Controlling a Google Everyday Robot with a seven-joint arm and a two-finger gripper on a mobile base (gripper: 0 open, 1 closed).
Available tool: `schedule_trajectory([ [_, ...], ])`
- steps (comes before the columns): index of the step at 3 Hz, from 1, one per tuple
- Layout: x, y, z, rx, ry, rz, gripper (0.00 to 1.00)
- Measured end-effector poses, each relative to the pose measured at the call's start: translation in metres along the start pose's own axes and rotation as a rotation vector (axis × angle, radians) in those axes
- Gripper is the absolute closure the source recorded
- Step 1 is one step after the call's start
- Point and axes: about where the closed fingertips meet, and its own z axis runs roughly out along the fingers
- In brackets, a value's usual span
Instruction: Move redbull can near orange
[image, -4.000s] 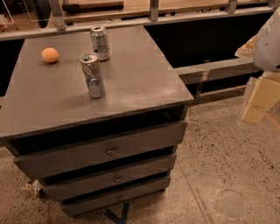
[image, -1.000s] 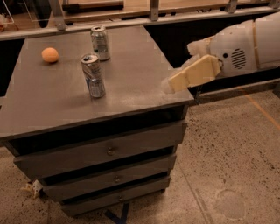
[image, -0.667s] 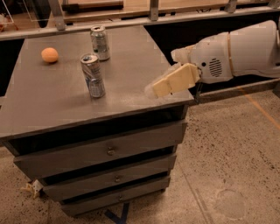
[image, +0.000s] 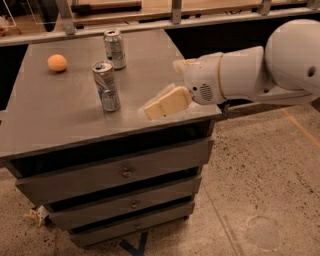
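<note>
The redbull can (image: 106, 86), tall, slim, silver with blue patches, stands upright near the middle of the grey drawer cabinet top (image: 60, 117). The orange (image: 57, 63) lies to its far left near the back. My gripper (image: 163, 88) hovers over the right part of the top, to the right of the redbull can and a gap away from it. It is open and empty, with one cream finger (image: 167, 103) pointing toward the can. The white arm (image: 250, 75) reaches in from the right.
A shorter, wider silver-grey can (image: 114, 48) stands behind the redbull can near the back edge. The cabinet has three drawers (image: 125, 172) below. A rail (image: 150, 22) runs behind it. A speckled floor (image: 260, 190) lies to the right.
My arm has come in from the right and lower over the cabinet top, bringing the gripper closer to the redbull can. The cans and orange have not moved.
</note>
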Motion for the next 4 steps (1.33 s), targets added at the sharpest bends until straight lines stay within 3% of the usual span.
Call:
schedule_trajectory([
  [2,-0.001,-0.009,0.049,0.125,-0.106,0.003,0.0],
  [4,-0.005,-0.009,0.055,0.169,-0.115,-0.01,0.0],
])
